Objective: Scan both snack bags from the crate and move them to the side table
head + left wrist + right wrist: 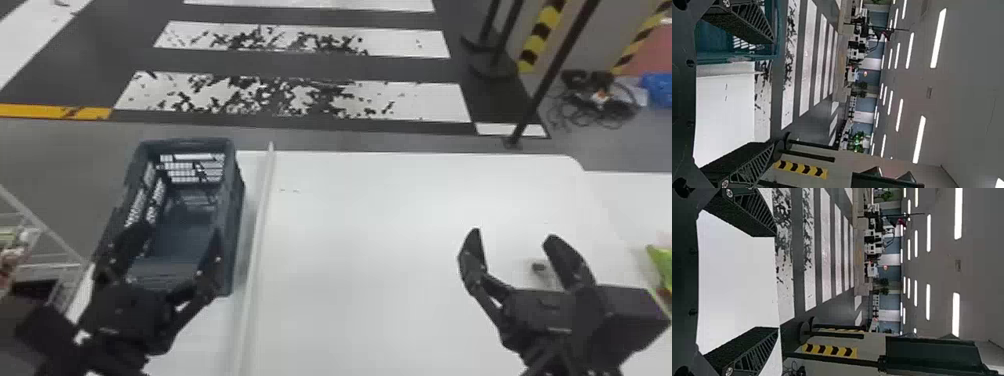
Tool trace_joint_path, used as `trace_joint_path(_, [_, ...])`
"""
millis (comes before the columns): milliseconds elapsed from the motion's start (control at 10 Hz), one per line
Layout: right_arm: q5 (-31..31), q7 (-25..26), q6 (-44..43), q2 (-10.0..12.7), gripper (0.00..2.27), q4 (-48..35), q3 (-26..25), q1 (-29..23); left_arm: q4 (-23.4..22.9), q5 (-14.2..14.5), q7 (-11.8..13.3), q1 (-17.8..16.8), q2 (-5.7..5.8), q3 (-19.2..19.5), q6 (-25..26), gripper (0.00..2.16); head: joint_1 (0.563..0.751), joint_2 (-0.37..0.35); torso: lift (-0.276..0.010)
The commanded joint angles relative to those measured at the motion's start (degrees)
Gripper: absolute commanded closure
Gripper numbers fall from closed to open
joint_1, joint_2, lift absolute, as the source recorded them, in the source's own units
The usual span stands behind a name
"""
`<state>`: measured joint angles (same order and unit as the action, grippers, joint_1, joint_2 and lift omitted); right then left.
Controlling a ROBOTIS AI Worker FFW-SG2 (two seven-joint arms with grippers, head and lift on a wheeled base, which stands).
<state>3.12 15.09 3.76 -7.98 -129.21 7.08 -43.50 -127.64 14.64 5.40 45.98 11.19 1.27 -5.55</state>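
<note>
Left gripper [179, 232]: fingers apart, nothing between, at the crate's near end; clearance over the rim couldn't be judged. Right gripper [513, 234]: fingers apart too, also holding nothing, toward the counter's right edge. Small grey-and-dark item [540, 267], maybe the scanner, beside its right finger.

Crate [187, 143] stood upright at the counter's left edge, floor and inner walls showing. Raised strip [257, 215] ran beside it on the counter [360, 250]. Green bag [662, 262] lay past the counter's right edge, seemingly on the side table [625, 195], cut by the view's edge. Pinkish patch by it, possibly second bag; couldn't tell.

Step, likely: both bags moved, arms due to back off. Done well, the left went straight up before any sideways travel, since a spread finger could have hooked the crate wall and dragged it. Right needed a slow lift, away from the small item and off the bag. No grip called for.
</note>
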Motion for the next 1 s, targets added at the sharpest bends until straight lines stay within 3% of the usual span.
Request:
trace_joint_path(0, [0.66, -0.15, 3.41, -0.46, 0.08, -1.92, -0.14, -2.64, 0.2, -0.05, 0.84, 1.22, 0.5, -0.92, -0.29, 0.07, 0.695, 0.0, -0.029])
trace_joint_path(300, [2.07, -0.15, 2.88, -0.73, 0.08, -3.77, -0.84, -5.37, 0.55, 1.36, 3.04, 2.27, 1.46, -0.4, 1.11, 0.07, 0.695, -0.021, -0.029])
trace_joint_path(900, [3.56, 0.12, -8.9, -1.08, 0.08, -6.67, -2.34, -12.22, -0.6, 3.56, 4.18, 5.17, 1.64, 1.27, 0.41, 0.07, 0.695, -0.046, -0.029])
